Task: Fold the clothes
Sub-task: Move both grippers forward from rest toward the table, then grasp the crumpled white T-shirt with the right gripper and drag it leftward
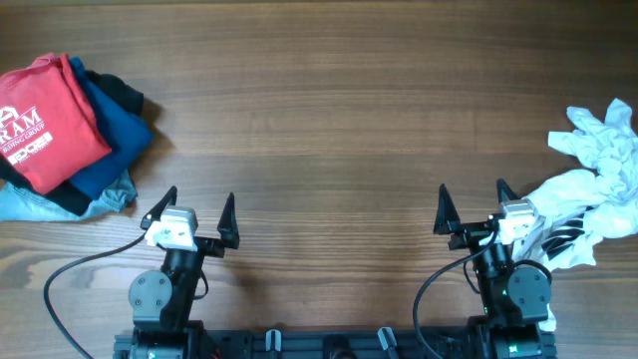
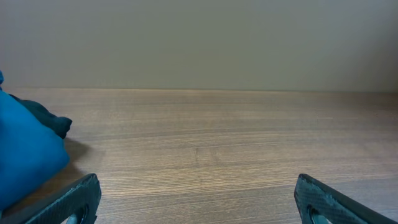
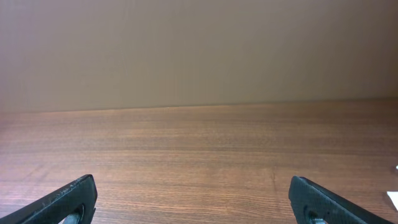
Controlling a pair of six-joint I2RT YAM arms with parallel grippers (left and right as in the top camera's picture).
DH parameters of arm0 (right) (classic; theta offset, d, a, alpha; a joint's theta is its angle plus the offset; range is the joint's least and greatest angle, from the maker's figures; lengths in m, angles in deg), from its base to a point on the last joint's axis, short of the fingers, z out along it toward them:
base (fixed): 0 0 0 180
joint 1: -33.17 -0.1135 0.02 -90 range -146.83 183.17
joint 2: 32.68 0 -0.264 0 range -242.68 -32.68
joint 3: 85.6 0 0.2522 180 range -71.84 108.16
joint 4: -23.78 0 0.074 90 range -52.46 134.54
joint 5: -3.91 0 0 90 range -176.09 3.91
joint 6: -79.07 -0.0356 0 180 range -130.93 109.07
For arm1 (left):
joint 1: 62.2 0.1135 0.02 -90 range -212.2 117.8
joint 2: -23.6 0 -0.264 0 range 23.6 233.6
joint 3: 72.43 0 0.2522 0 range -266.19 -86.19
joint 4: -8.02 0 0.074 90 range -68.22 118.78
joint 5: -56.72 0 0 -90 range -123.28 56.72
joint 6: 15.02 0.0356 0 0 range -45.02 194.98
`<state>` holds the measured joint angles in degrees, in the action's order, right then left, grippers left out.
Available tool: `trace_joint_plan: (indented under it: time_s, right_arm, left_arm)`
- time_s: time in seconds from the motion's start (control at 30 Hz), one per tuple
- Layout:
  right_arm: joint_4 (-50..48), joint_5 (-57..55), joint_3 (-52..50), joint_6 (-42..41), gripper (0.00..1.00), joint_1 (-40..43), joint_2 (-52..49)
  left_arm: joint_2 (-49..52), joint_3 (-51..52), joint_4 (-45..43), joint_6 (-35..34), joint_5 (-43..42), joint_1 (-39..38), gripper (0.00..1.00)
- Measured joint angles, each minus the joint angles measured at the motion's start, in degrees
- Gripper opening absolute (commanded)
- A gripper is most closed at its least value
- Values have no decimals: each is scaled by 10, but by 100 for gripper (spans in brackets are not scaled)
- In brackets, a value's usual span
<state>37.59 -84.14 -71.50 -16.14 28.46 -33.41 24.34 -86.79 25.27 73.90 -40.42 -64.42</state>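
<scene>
The clothes (image 1: 598, 189), a crumpled white T-shirt with a bit of black print showing, lie in a heap at the table's right edge. My right gripper (image 1: 472, 204) stands open just left of that heap, with nothing between its fingers; in the right wrist view the right gripper (image 3: 193, 199) shows only bare wood between its fingertips, and a sliver of white cloth (image 3: 393, 199) at the right border. My left gripper (image 1: 194, 207) is open and empty near the front left; the left wrist view has the left gripper (image 2: 198, 198) over bare wood.
A pile of folded garments sits at the far left: a red shirt with white lettering (image 1: 45, 125) on top of blue (image 1: 115, 130), black and pale blue ones. The blue garment (image 2: 28, 155) fills the left wrist view's left side. Cables run from both arm bases.
</scene>
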Motion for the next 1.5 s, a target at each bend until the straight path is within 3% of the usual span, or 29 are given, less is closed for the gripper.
trace_joint_plan:
  time_s: [0.33,0.53,0.73,0.93,1.13,1.3,1.43,1.5]
  right_arm:
    - [0,0,0,0,100,0,0]
    - [2,0,0,-55,100,0,0]
    - [85,2,64,-81,100,0,-35]
    - [163,2,233,-98,100,0,-216]
    - [380,2,484,-76,100,0,-496]
    - [377,-30,513,-62,99,0,-618]
    - [396,-202,515,-133,98,67,-720]
    - [398,-235,515,-155,97,105,-764]
  left_arm:
    - [0,0,0,0,0,0,99]
    - [0,0,0,-10,0,0,100]
    - [43,-33,56,-57,0,0,100]
    - [203,-221,157,-66,0,0,100]
    - [396,-412,340,-68,0,0,100]
    - [440,-440,366,-68,0,0,100]
    - [440,-440,366,-68,0,0,100]
    - [440,-440,366,-68,0,0,100]
